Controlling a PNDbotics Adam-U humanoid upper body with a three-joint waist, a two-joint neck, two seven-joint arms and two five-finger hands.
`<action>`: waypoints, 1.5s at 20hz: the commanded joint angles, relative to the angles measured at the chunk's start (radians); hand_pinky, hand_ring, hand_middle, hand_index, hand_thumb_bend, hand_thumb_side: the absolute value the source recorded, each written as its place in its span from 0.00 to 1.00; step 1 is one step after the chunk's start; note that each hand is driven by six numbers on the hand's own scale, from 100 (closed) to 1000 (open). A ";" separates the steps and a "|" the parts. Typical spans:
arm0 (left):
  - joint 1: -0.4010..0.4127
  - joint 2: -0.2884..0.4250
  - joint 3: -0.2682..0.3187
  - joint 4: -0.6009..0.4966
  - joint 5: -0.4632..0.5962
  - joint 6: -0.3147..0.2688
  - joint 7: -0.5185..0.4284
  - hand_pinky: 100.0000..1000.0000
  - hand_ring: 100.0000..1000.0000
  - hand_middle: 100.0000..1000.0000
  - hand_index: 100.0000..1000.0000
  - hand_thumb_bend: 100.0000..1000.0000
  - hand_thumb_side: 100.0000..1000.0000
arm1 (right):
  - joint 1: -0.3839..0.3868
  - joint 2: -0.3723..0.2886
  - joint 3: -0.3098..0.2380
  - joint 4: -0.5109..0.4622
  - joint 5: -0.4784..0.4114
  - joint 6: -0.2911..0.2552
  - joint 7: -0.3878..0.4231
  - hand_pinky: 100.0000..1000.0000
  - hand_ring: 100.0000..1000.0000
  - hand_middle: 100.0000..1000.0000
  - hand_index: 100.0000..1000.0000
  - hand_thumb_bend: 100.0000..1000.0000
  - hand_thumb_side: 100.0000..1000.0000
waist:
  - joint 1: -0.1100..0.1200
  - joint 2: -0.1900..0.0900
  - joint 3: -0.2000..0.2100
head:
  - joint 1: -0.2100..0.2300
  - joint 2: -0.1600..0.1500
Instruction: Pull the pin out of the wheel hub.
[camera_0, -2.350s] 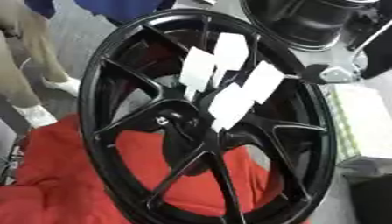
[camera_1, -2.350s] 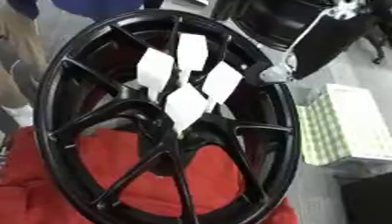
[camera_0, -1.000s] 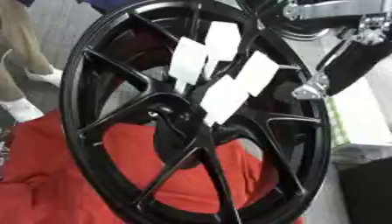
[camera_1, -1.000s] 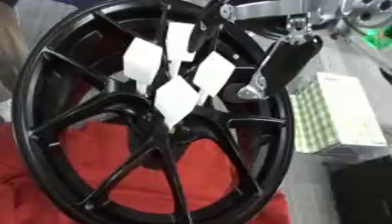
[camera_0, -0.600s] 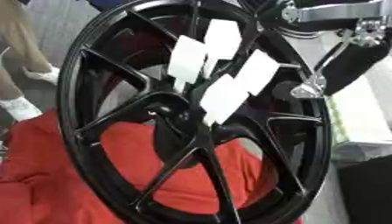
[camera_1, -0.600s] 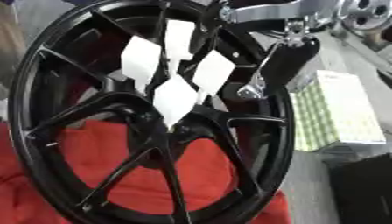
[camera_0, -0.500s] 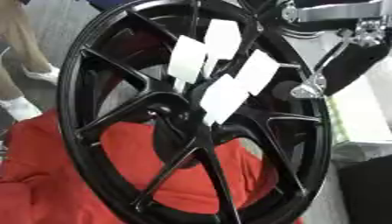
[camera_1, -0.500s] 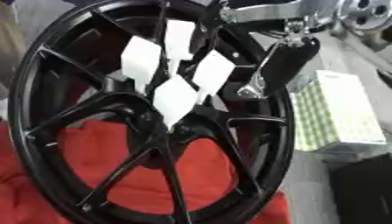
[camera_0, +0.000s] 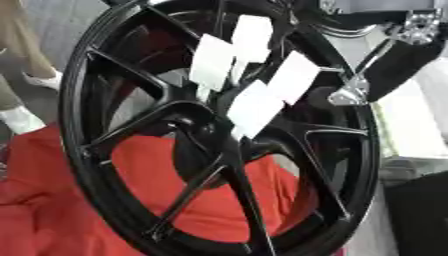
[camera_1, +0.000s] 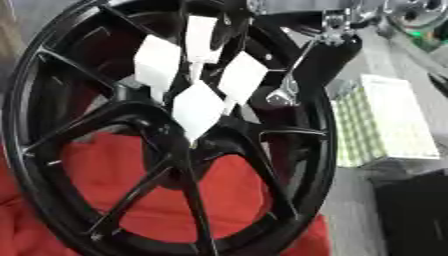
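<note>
- Right hand (camera_0: 400, 61) coming in from the upper right corner, black with a silver part at its lower end, just beside the right side of the wheel's rim; touching the rim or not: cannot tell. Open or closed: cannot tell either.
- Red cloth (camera_0: 51, 201) spread under the wheel, filling the lower left corner and visible also through the gaps between the spokes.
- Black wheel (camera_0: 80, 95) lying flat on the red cloth, face up, with its far side toward the upper edge and its near side cut by the lower edge of the view.
- Wheel hub (camera_0: 194, 126) a little left of the wheel's middle, dark, with thin spokes going out to the rim.
- Four white block-shaped pieces (camera_0: 254, 107) above and right of the hub, close together, some overlapping, between the hub and the hand.
- Pin: not possible to make out among the white pieces and the dark hub.
- Box with a green and white check pattern (camera_1: 387, 119) right of the wheel, off the cloth.
- Black object (camera_1: 416, 215) in the lower right corner, below the box.
</note>
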 joint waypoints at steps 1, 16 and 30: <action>-0.009 0.010 0.001 -0.020 0.000 0.002 -0.002 0.83 0.71 0.66 0.82 0.00 0.57 | -0.025 -0.011 -0.004 -0.006 -0.026 0.007 -0.016 0.98 0.83 0.74 0.80 0.35 0.00 | 0.011 -0.025 -0.003 | -0.013 0.008; -0.008 -0.001 0.004 -0.020 0.005 0.007 0.000 0.83 0.71 0.67 0.82 0.00 0.57 | -0.056 0.026 0.053 -0.006 -0.098 0.050 -0.055 0.89 0.79 0.69 0.79 0.37 0.00 | 0.011 -0.032 0.004 | -0.020 0.007; -0.013 -0.007 0.002 -0.020 0.009 0.010 -0.004 0.84 0.70 0.67 0.82 0.00 0.57 | -0.056 0.050 0.097 -0.006 -0.114 0.084 -0.080 0.85 0.76 0.68 0.78 0.37 0.00 | 0.011 -0.028 0.015 | -0.034 0.008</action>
